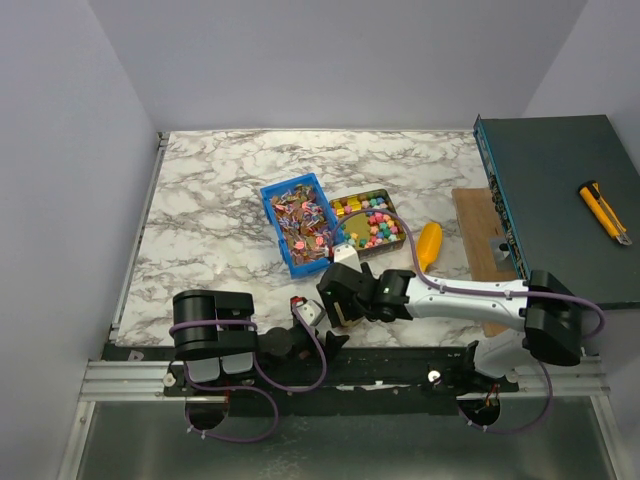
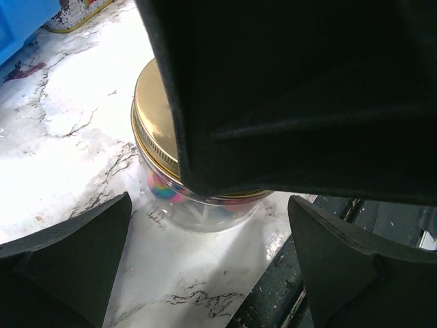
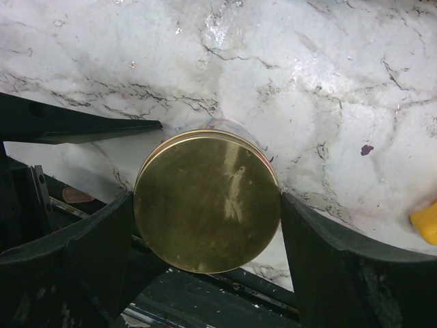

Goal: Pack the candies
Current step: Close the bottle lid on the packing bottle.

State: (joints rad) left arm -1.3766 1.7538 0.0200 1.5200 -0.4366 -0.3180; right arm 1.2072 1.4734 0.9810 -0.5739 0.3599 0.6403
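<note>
The left hand (image 2: pixel 209 199) sits at the near edge of the desk (image 1: pixel 220 200) with its fingers apart, gripping nothing. The glass jar (image 2: pixel 205 213) stands just ahead of them. Its gold lid (image 2: pixel 153 109) is on, and the right hand (image 3: pixel 207 198) is set over it with one finger against each side of the rim. It looks clamped on the lid, as far as the wrist view lets me judge. Through the glass a few bright candies (image 2: pixel 167 190) show.

Further back, the blue bin (image 1: pixel 305 265) holds the wrapped candies (image 1: pixel 300 222). Just to its right, the gold tin (image 1: pixel 388 196) holds the chunky candies (image 1: pixel 372 225), and the yellow scoop (image 1: pixel 428 245) lies just beside the tin.

The sweets are tiny, light and loose (the foil ones likely slippery), so pinching them singly looks poor and scooping should suit them better. The jar is rigid, smooth and breakable, so I would take the lid by its rim and the glass by its wall.
</note>
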